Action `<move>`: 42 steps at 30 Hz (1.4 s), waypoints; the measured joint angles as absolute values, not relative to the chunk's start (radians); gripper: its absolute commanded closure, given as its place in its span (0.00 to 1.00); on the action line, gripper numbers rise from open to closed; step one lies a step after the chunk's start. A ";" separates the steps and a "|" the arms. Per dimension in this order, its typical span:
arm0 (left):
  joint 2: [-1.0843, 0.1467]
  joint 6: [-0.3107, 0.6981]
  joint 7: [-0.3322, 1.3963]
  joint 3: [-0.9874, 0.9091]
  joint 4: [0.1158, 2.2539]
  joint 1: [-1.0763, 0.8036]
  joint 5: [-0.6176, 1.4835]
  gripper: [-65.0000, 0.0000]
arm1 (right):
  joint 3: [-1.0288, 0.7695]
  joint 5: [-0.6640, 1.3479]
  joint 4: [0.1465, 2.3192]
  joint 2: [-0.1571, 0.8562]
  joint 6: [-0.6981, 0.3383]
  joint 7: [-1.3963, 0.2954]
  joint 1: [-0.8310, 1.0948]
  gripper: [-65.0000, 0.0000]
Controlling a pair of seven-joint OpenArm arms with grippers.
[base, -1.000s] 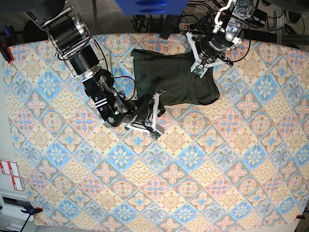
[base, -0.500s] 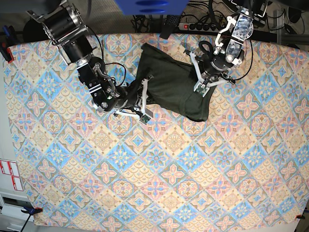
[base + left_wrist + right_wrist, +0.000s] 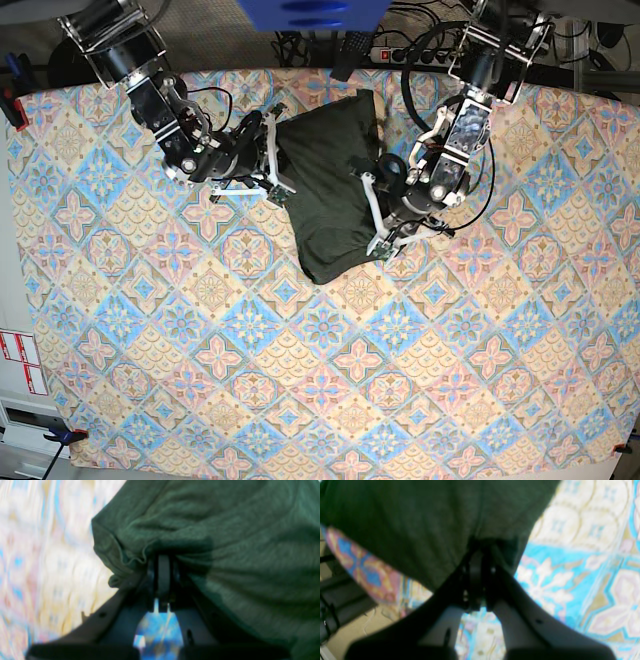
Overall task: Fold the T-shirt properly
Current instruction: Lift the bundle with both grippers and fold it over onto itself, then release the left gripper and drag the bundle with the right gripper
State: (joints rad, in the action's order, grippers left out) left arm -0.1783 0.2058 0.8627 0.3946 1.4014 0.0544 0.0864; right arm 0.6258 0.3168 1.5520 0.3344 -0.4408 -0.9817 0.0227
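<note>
- Big change over the last second: the T-shirt [image 3: 330,190] has swung around. A second ago it lay as a wide bundle across the far edge of the patterned tablecloth [image 3: 320,380]; now it's a narrower, longer shape running from that far edge down toward the cloth's middle.
- Both arms have moved too. Our right gripper [image 3: 272,165], which was pulling the near corner of the shirt, has come up to the shirt's left edge, and our left gripper [image 3: 378,222] has dropped from the top edge to the right edge.
- We read that as rotating and re-laying the shirt mid-fold, not a finished fold. The bottom end looks rumpled, so smoothing probably comes next.
- Left gripper [image 3: 163,562]: fingers pressed together on a bunched hem of the T-shirt [image 3: 225,542], fabric puckered around the tips.
- Right gripper [image 3: 477,562]: also clamped on the T-shirt [image 3: 420,525], which hangs off the tips above the tablecloth [image 3: 582,562].
- Pose: both arms reach in from the tablecloth's far edge, angled toward each other with the shirt between. Wrist views are blurry, so we're likely mid-motion.
</note>
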 measured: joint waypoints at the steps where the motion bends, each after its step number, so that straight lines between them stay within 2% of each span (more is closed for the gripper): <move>1: -0.162 0.202 0.856 0.403 1.383 0.069 0.084 1.00 | 0.625 0.317 1.569 0.341 -0.441 -0.985 0.032 0.98; 6: -0.109 0.199 0.819 0.440 1.312 0.123 0.082 1.00 | 0.609 0.318 1.611 0.351 -0.441 -0.983 0.051 0.98; 13: -0.105 0.208 0.815 0.437 1.312 0.127 -0.005 1.00 | 0.433 0.307 1.617 0.356 -0.439 -0.987 0.098 0.98; 19: -0.197 0.207 0.820 0.397 1.428 0.059 -0.027 1.00 | 0.416 0.320 1.740 0.352 -0.448 -0.992 0.137 0.98; 22: -0.205 0.132 0.831 0.290 1.489 0.009 -0.030 1.00 | 0.417 0.314 1.799 0.347 -0.439 -0.980 0.130 0.98; 26: -0.208 0.081 0.822 0.146 1.634 -0.040 -0.031 1.00 | 0.516 0.306 1.821 0.337 -0.437 -0.993 0.131 0.98; 35: -0.155 0.086 0.824 -0.012 1.858 -0.194 -0.020 1.00 | 0.774 0.313 1.801 0.255 -0.437 -0.987 -0.018 0.98; 42: -0.112 0.082 0.833 -0.051 1.916 -0.247 -0.023 1.00 | 0.864 0.309 1.580 0.137 -0.439 -0.984 -0.103 0.98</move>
